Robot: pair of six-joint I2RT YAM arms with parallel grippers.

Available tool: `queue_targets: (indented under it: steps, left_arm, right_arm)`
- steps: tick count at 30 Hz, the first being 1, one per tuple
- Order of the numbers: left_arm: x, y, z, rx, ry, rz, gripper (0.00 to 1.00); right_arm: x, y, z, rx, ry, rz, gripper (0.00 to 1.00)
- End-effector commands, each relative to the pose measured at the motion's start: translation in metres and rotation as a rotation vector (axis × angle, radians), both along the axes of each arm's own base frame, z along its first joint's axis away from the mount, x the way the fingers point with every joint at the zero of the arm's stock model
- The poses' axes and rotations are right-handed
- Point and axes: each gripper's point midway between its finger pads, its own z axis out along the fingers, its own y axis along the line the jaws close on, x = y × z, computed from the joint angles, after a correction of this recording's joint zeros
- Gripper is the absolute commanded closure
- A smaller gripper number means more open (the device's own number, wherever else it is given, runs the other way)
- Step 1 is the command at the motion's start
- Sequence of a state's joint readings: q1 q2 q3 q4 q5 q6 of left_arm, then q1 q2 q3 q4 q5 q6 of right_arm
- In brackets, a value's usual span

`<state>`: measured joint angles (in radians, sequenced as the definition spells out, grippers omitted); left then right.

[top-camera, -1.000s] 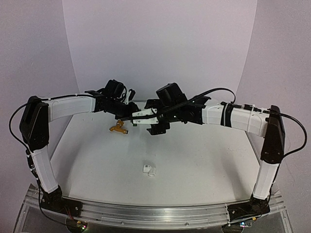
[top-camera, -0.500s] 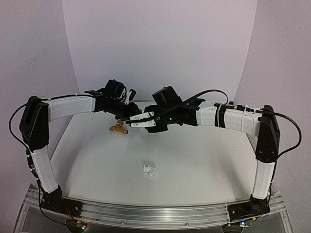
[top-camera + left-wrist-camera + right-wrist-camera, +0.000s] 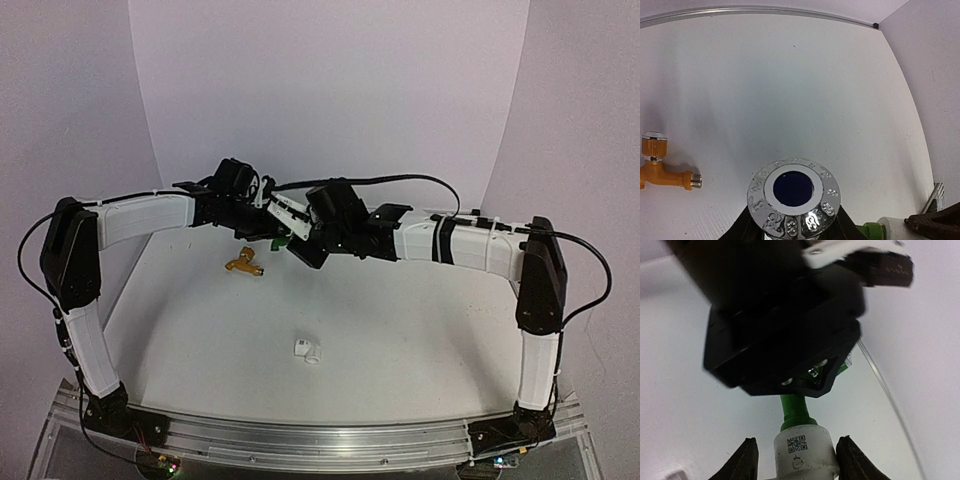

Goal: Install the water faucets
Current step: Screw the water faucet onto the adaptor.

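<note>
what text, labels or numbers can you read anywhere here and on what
No readable words or numbers.
QR code, no letters: on the white pipe fitting on the green faucet.
Raised marks around the chrome knob cap: too blurred to read.

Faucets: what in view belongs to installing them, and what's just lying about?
Job: green faucet in left gripper; white fitting on its end, within right gripper; orange faucet, waiting.
Lying about: loose fitting on table, untouched; probably meant for the orange one.
</note>
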<state>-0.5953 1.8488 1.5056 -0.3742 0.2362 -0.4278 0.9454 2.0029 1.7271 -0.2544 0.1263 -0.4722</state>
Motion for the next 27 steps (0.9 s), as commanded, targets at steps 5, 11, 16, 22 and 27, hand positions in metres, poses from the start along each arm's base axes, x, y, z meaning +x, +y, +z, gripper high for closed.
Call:
queue_targets:
  steps: [5, 11, 16, 22, 27]
  left_arm:
    - [0.030, 0.017, 0.057, -0.044, -0.171, 0.200, 1.00]
    - [0.028, 0.022, 0.062, -0.059, -0.199, 0.224, 1.00]
    - [0.026, 0.031, 0.054, -0.033, -0.203, 0.253, 1.00]
    - [0.024, 0.033, 0.047, -0.028, -0.186, 0.240, 1.00]
    - [0.023, 0.029, 0.040, -0.043, -0.148, 0.207, 1.00]
  right_arm:
    - [0.028, -0.017, 0.020, 0.843, 0.529, -0.722, 0.81]
    - [0.037, -0.013, 0.013, 1.230, 1.030, -0.917, 1.00]
    - [0.049, -0.024, 0.037, 1.281, 0.966, -0.883, 0.81]
    - [0.051, -0.055, 0.064, 1.057, 0.605, -0.705, 0.28]
    - [0.030, -0.060, 0.089, 0.727, 0.329, -0.381, 0.02]
